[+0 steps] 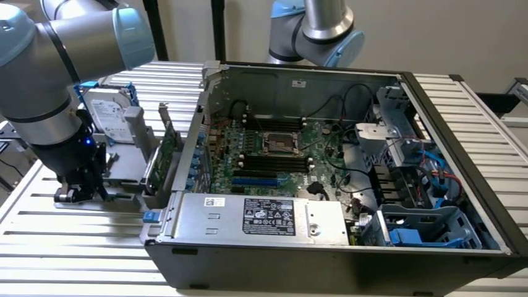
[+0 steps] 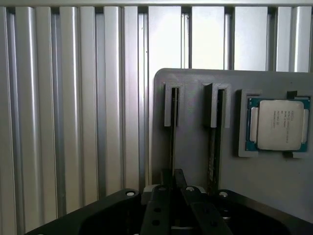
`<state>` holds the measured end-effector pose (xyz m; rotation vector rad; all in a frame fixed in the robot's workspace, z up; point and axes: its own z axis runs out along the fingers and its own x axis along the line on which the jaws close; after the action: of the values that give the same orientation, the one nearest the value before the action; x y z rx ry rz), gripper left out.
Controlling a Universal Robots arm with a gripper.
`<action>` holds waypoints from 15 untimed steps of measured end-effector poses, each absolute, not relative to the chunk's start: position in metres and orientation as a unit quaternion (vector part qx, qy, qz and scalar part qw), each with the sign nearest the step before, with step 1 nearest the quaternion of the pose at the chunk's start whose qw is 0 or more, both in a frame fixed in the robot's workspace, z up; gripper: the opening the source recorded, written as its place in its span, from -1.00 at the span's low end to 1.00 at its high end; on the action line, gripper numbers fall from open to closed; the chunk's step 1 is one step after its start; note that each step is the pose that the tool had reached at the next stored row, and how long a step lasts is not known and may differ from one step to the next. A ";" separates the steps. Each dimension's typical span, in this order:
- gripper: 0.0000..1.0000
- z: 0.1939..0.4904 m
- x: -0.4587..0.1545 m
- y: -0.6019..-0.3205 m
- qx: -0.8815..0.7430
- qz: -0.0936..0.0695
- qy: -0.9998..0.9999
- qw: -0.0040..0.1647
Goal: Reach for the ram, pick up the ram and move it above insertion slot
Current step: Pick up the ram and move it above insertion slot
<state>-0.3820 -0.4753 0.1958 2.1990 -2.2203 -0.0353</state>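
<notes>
Jaws of the gripper [image 2: 172, 180] are close to the ram's holder; whether they pinch the ram cannot be told. The ram stands on edge in a grey slotted holder [image 2: 193, 142], beside a processor chip [image 2: 279, 125], towards the slatted surface's [image 2: 73, 122] edge at the exterior view's left. It looks light, stiff and fragile, best held across its flat faces mid-length.

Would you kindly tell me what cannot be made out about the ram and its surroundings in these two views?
1. Ram, wrist view: edge-on in the holder, so its chips are hidden; its near end lies behind the gripper.
2. Ram, exterior view: hidden behind the arm and gripper.
3. Motherboard slots, exterior view: too small to tell which is free.
4. CPU, wrist view: print too small to read.
</notes>
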 end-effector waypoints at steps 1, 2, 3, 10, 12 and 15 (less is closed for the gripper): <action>-0.73 0.196 -0.382 -0.475 0.704 -0.011 -0.710 0.008; -0.73 0.196 -0.382 -0.475 0.704 -0.011 -0.710 0.008; -0.73 0.196 -0.382 -0.475 0.704 -0.011 -0.710 0.008; -0.73 0.197 -0.382 -0.475 0.704 -0.011 -0.710 0.008; -0.73 0.199 -0.382 -0.475 0.704 -0.012 -0.710 0.008; -0.73 0.205 -0.382 -0.475 0.704 -0.012 -0.710 0.008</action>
<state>-0.3820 -0.4754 0.2048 2.2001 -2.2207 -0.0372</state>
